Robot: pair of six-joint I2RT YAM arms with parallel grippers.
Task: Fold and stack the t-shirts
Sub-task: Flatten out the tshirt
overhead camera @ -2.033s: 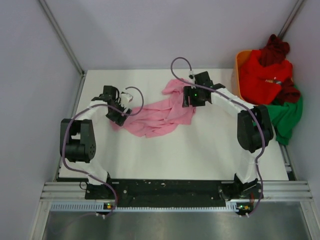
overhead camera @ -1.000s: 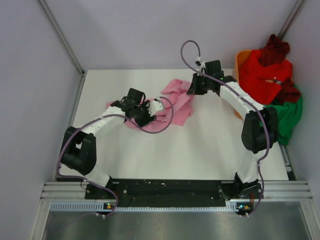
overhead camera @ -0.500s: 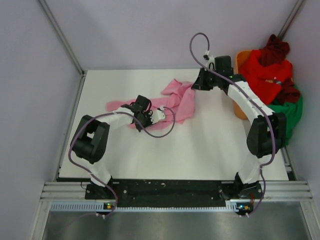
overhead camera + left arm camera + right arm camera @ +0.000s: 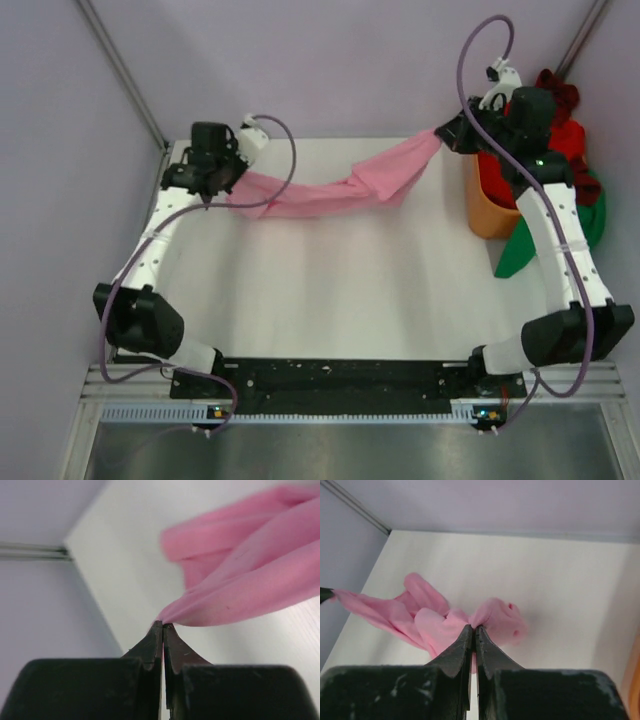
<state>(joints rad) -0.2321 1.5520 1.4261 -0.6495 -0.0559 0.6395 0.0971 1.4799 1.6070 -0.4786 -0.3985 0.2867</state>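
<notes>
The pink t-shirt (image 4: 330,190) hangs as a twisted band along the far edge of the table (image 4: 350,310), running from near the far-left corner to the far-right corner beside the orange basket (image 4: 488,215). The left gripper (image 4: 163,626) is fully closed, pinching a thin fold at the shirt's left end. The right gripper (image 4: 472,628) is likewise fully closed on the opposite end, raised above the table. The middle of the band sags; whether it touches the table cannot be determined. The step in hand appears to be stretching the shirt for laying flat. Apply equal, moderate tension from both ends, since excess pull may slip the thin pinches. Clear the twist at mid-span before lowering. Lower both ends together toward the table centre, well clear of the basket.
</notes>
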